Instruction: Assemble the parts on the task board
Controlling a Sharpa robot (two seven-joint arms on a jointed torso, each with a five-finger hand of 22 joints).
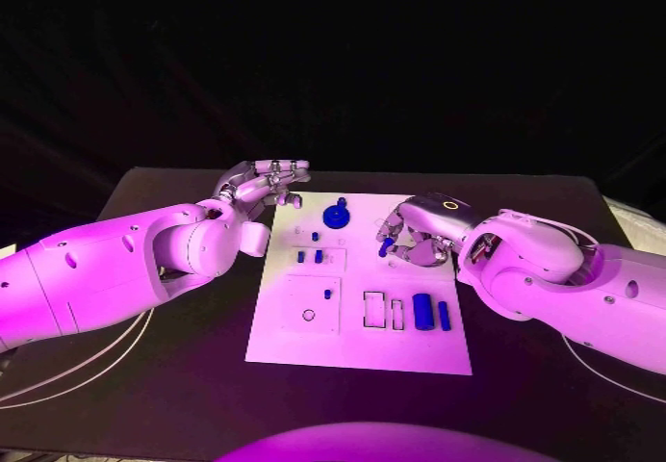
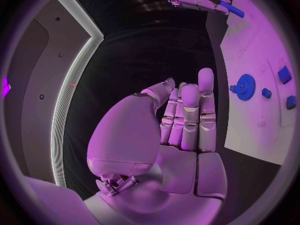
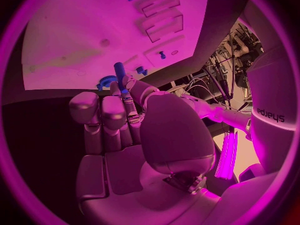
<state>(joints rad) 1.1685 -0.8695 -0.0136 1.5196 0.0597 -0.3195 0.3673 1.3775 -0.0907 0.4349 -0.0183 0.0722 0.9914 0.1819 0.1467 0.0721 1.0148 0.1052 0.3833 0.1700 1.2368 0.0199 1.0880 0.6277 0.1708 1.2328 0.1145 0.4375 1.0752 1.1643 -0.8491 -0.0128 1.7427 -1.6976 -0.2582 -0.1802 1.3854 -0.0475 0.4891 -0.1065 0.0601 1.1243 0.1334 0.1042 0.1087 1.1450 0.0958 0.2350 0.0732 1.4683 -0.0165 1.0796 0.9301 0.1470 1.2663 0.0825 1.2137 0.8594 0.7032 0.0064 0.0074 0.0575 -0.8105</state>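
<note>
The white task board (image 1: 361, 332) lies in the middle of the black table. My right hand (image 1: 417, 231) hovers over the board's far right part and pinches a short blue peg (image 1: 386, 247) between thumb and finger; the right wrist view shows the blue peg (image 3: 120, 75) sticking up from the fingertips. A blue gear (image 1: 338, 214) sits on the board's far end, just left of that hand. My left hand (image 1: 264, 183) hangs off the board's far left corner, fingers stretched out and holding nothing. The left wrist view shows the left hand (image 2: 181, 120) with the gear (image 2: 245, 87) beyond it.
Small blue pieces (image 1: 315, 254) stand in the board's left middle. Two blue blocks (image 1: 430, 312) lie near its right edge beside two rectangular slots (image 1: 382, 310). A small ring (image 1: 308, 315) marks the near left square. Bare black table (image 1: 166, 375) surrounds the board.
</note>
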